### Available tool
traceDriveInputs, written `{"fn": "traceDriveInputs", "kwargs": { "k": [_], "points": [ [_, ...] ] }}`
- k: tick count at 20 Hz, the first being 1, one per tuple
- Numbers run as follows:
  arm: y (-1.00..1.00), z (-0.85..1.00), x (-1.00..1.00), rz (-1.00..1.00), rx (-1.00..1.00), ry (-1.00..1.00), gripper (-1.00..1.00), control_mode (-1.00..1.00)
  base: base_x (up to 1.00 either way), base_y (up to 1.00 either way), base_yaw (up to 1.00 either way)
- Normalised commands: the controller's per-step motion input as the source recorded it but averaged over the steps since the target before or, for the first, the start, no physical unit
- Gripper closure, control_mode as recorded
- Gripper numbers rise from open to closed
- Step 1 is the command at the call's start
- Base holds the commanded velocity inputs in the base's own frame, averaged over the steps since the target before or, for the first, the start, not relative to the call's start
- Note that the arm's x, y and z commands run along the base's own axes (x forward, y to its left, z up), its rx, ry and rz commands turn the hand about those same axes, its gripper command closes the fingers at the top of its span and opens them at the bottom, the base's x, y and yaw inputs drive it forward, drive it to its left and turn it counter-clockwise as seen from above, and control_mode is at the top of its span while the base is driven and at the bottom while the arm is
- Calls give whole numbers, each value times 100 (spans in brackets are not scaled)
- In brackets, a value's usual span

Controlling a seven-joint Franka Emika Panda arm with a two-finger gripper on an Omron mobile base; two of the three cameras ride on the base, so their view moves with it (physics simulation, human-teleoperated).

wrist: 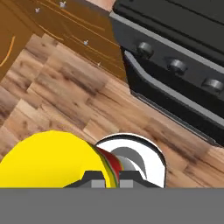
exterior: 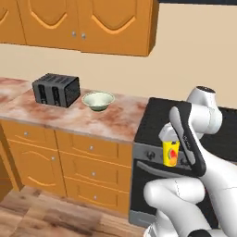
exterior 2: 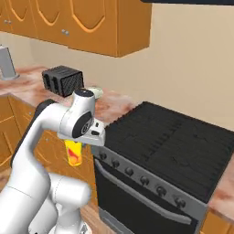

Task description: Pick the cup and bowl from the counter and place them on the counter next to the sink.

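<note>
My gripper (exterior: 170,147) is shut on the small yellow cup (exterior: 171,155) with its red-orange mark, holding it in the air in front of the stove, above counter height. From the other side the cup (exterior 2: 73,152) hangs under the hand (exterior 2: 75,144). Along the hand, the yellow cup (wrist: 52,159) sits at the fingertips (wrist: 94,178) above the wooden floor. The pale greenish bowl (exterior: 98,100) stands on the marbled counter (exterior: 60,118), right of the toaster and well left of the gripper. Part of the bowl (exterior 2: 96,93) peeks out behind my arm. The sink is out of view.
A black toaster (exterior: 56,89) stands on the counter by the bowl. A black stove (exterior 2: 169,141) with knobs and an oven handle sits right of the counter. Orange wall cabinets (exterior: 88,23) hang above. A grey upright object (exterior 2: 5,61) stands at the counter's far left.
</note>
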Motion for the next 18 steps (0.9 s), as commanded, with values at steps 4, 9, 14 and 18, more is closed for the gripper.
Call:
{"fn": "traceDriveInputs", "kwargs": {
  "k": [4, 9, 14, 18],
  "points": [
    [0, 0, 0, 0, 0, 0, 100, 100, 0, 14, 94],
    [0, 0, 0, 0, 0, 0, 100, 100, -6, 22, 88],
    [0, 0, 0, 0, 0, 0, 100, 100, -8, 19, 82],
    [0, 0, 0, 0, 0, 0, 100, 100, 39, -1, 35]
  ]
}}
